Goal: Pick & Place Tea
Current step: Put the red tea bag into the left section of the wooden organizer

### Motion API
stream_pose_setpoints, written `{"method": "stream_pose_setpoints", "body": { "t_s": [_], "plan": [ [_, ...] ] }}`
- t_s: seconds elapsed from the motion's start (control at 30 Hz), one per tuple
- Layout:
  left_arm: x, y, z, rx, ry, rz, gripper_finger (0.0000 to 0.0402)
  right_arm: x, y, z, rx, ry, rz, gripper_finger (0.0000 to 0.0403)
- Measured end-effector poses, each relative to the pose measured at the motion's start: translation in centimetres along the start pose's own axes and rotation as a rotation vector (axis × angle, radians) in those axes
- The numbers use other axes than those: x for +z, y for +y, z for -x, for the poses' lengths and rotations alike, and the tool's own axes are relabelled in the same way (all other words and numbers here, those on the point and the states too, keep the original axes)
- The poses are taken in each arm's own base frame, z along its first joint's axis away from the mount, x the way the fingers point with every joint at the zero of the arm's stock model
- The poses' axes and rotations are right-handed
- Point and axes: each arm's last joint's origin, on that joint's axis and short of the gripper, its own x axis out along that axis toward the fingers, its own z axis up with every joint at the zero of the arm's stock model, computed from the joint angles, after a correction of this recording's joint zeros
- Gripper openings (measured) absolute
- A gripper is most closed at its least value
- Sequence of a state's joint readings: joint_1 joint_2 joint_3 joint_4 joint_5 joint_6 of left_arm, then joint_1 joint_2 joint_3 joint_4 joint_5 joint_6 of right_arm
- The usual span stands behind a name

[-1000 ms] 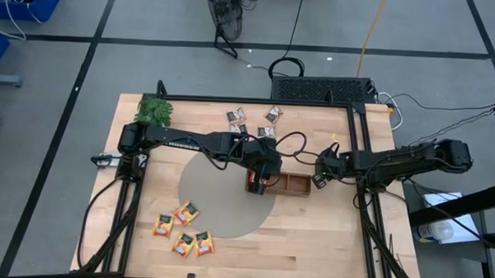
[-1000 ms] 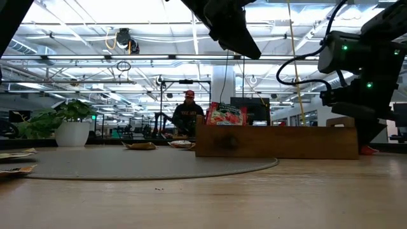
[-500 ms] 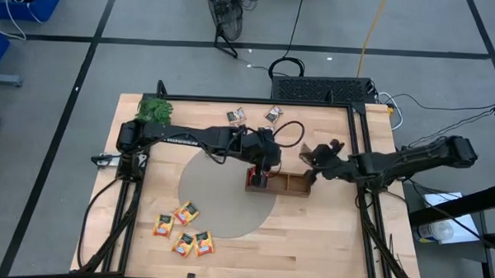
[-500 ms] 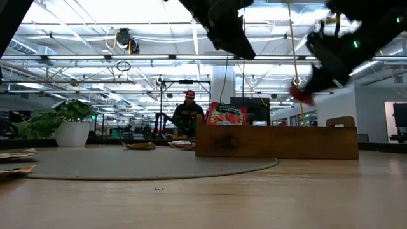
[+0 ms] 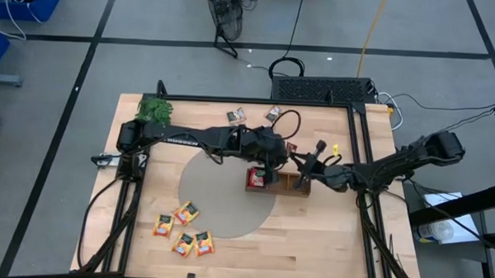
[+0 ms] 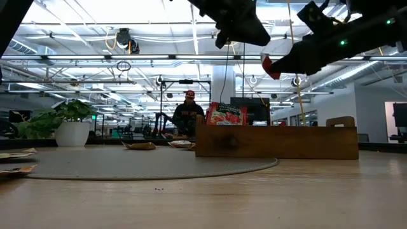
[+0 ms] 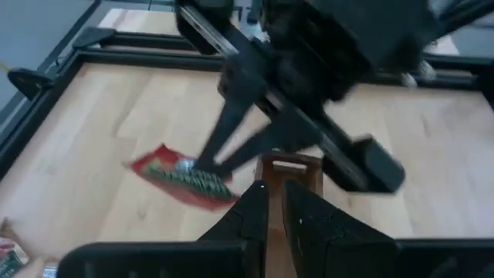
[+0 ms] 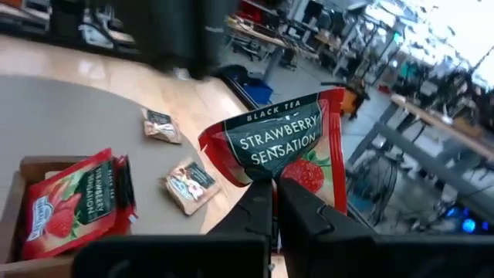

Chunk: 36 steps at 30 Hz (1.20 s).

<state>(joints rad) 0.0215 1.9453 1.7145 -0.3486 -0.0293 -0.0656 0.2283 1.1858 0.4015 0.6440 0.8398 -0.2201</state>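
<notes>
A red tea sachet (image 8: 282,147) printed "Strawberry Sensation" is in my right gripper (image 8: 274,193), which is shut on it. It hangs high over the wooden tray (image 6: 276,142), also seen as a red sachet (image 6: 267,64) in the low view. More red sachets (image 5: 257,176) stand in the tray's left compartment. My left gripper (image 7: 272,205) is slightly open and empty, hovering above the tray's far side (image 5: 270,150). Orange-yellow sachets (image 5: 184,229) lie flat at the near left. Grey-white ones (image 5: 236,115) lie by the far edge. My right gripper pinches the red sachet between its two fingers at the middle of one edge (image 8: 287,176), below the printed strawberry. The fingers come slanting from the table's right. The sachet is lifted clear and sticks out beyond the fingertips, above the tray.
A grey round mat (image 5: 216,200) lies under the tray's left end. A green leafy sprig (image 5: 153,111) sits at the far left corner. Two more sachets (image 8: 189,184) lie beyond the tray. Both arms crowd over the tray. Black frame rails (image 5: 359,143) border the table.
My right gripper has lifted the red sachet off the table by the tray's right end and carried it up and toward the left, over the tray. My left gripper has drawn back from above the tray's left compartment toward the far edge.
</notes>
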Motion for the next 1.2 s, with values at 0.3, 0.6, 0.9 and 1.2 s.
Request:
{"method": "stream_pose_setpoints", "body": {
  "t_s": [0.3, 0.6, 0.9, 1.2],
  "plan": [
    [0.1, 2.1, 0.0, 0.212, -0.025, 0.190, 0.0047, -0.1, 0.6, -0.6, -0.017, -0.022, 0.059, 0.0000],
    [-0.1, 3.3, 0.1, 0.191, 0.002, 0.247, 0.0051, -0.3, 0.4, -0.6, -0.083, 0.009, 0.086, 0.0000],
    [-0.1, 3.1, -0.1, 0.156, -0.014, 0.330, 0.0173, -0.1, -0.2, -1.0, -0.113, 0.001, 0.073, 0.0000],
    [-0.6, 3.4, -1.9, 0.153, -0.040, 0.346, 0.0240, 0.3, -0.4, -1.3, -0.065, -0.051, 0.053, 0.0000]
  ]
}}
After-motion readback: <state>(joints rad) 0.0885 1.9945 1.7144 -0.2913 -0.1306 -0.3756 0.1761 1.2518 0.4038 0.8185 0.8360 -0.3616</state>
